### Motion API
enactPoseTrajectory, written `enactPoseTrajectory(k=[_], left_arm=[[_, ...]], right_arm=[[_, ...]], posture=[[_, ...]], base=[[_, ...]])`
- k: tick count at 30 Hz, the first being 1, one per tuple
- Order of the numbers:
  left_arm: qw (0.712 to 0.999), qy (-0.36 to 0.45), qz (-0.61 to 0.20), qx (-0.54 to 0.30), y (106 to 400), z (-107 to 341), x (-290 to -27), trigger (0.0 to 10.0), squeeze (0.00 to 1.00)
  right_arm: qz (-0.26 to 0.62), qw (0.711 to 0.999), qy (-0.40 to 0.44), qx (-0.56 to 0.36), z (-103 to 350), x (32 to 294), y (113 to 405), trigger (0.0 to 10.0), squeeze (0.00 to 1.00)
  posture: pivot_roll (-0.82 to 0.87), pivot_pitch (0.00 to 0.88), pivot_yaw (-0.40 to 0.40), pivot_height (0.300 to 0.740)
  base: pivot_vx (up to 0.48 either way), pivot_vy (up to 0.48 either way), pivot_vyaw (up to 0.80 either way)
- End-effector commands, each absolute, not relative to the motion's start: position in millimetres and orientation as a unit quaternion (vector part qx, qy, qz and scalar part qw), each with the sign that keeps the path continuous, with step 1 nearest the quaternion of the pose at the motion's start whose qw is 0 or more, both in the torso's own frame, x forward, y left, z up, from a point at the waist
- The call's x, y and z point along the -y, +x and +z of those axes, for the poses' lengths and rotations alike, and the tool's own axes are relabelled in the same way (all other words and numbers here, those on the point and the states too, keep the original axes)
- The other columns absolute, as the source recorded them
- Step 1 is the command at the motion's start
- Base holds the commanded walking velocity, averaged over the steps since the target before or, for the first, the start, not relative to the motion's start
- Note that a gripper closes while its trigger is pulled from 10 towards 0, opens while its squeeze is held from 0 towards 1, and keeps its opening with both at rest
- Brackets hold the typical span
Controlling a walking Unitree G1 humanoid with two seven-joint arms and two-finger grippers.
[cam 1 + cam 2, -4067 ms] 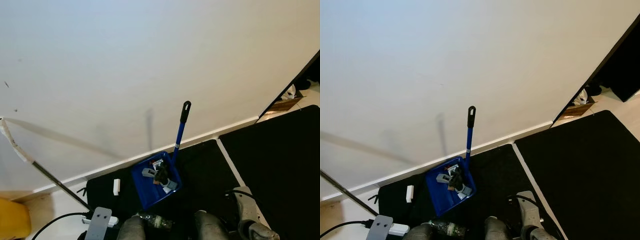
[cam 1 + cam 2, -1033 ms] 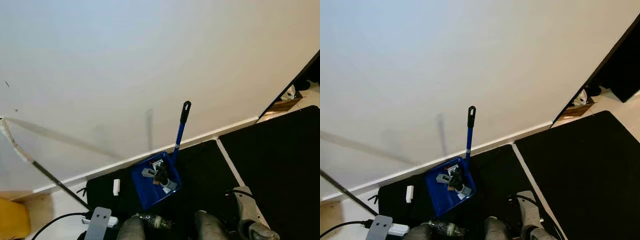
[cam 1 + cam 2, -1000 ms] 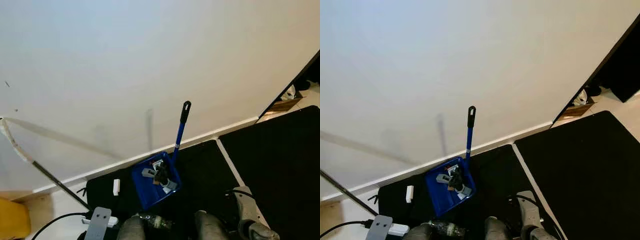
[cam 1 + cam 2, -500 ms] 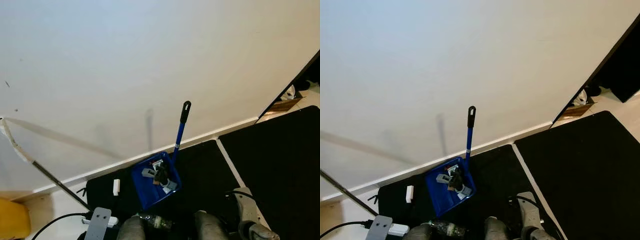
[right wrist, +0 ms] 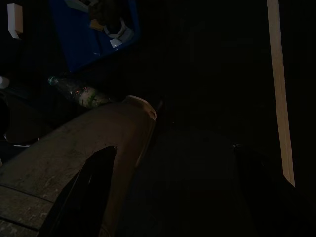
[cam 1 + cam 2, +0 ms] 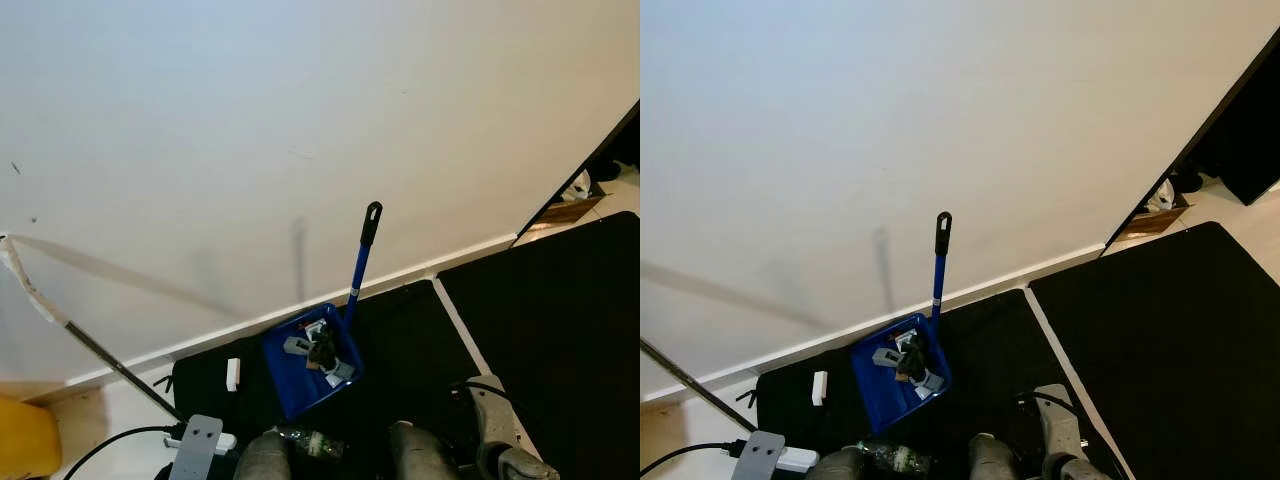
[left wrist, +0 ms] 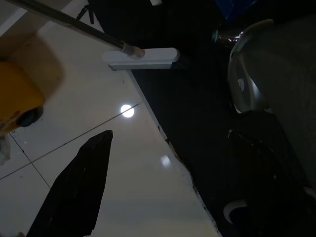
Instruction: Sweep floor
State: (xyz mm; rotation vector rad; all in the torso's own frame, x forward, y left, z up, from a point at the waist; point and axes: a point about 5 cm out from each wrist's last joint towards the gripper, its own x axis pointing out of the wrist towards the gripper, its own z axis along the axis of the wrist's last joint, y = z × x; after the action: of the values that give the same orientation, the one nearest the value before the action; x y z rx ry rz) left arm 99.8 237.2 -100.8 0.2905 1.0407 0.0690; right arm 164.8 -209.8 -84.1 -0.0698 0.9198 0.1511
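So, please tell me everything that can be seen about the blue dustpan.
The dustpan is a blue plastic-looking tray with raised walls, resting on the black mat close to the white baseboard. A long blue handle with a black grip and a hanging hole at the top rises from its back edge and stands almost upright before the wall. Inside lie small grey, black and white scraps. No gripper touches it.

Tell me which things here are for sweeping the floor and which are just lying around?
For sweeping:
- blue dustpan with bits of rubbish in it, on the black mat
- long-handled broom or mop, its head resting on the floor

Just lying around:
- plastic bottle
- small white block
- yellow object
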Motion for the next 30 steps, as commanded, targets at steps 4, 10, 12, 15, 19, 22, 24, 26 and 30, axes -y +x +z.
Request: enactPoseTrajectory(k=[4, 10, 12, 15, 19, 22, 24, 26, 30], left_arm=[[0.85, 0.133, 0.029, -0.509, 90.8, -104.3, -233.2, 10.0, 0.0], [0.85, 0.132, 0.03, -0.508, 91.6, -104.2, -233.0, 10.0, 0.0], [0.85, 0.133, 0.03, -0.508, 91.8, -104.1, -232.9, 10.0, 0.0], [0.851, 0.133, 0.029, -0.508, 92.2, -104.1, -232.9, 10.0, 0.0], [0.851, 0.133, 0.029, -0.507, 93.0, -103.9, -232.7, 10.0, 0.0], [0.851, 0.133, 0.029, -0.507, 93.2, -103.9, -232.6, 10.0, 0.0], [0.851, 0.132, 0.029, -0.507, 93.4, -103.9, -232.5, 10.0, 0.0], [0.851, 0.131, 0.03, -0.507, 93.5, -103.9, -232.5, 10.0, 0.0], [0.851, 0.13, 0.03, -0.507, 93.6, -103.9, -232.5, 10.0, 0.0]], right_arm=[[0.066, 0.887, -0.03, -0.455, -87.0, 211.6, 158.4, 10.0, 0.0], [0.068, 0.888, -0.032, -0.454, -86.3, 211.7, 159.9, 10.0, 0.0], [0.069, 0.888, -0.032, -0.454, -86.2, 211.7, 160.2, 10.0, 0.0], [0.069, 0.888, -0.032, -0.453, -86.0, 211.5, 160.8, 10.0, 0.0], [0.071, 0.888, -0.033, -0.452, -85.7, 211.1, 161.6, 10.0, 0.0], [0.071, 0.888, -0.034, -0.452, -85.7, 211.1, 161.7, 10.0, 0.0], [0.071, 0.888, -0.034, -0.452, -85.7, 211.3, 161.5, 10.0, 0.0], [0.072, 0.888, -0.035, -0.453, -85.7, 211.5, 161.4, 10.0, 0.0], [0.071, 0.888, -0.035, -0.452, -85.6, 211.8, 161.3, 10.0, 0.0]], posture=[[0.01, 0.142, -0.034, 0.74], [0.01, 0.138, -0.036, 0.74], [0.01, 0.137, -0.036, 0.74], [0.01, 0.135, -0.037, 0.74], [0.01, 0.134, -0.038, 0.74], [0.01, 0.133, -0.039, 0.74], [0.01, 0.133, -0.039, 0.74], [0.01, 0.134, -0.04, 0.74], [0.01, 0.135, -0.04, 0.74]], base=[[0.0, 0.0, 0.0], [0.0, 0.0, 0.0], [0.0, 0.0, 0.0], [0.0, 0.0, 0.0], [0.0, 0.0, 0.0], [0.0, 0.0, 0.0], [0.0, 0.0, 0.0], [0.0, 0.0, 0.0], [0.0, 0.0, 0.0]])
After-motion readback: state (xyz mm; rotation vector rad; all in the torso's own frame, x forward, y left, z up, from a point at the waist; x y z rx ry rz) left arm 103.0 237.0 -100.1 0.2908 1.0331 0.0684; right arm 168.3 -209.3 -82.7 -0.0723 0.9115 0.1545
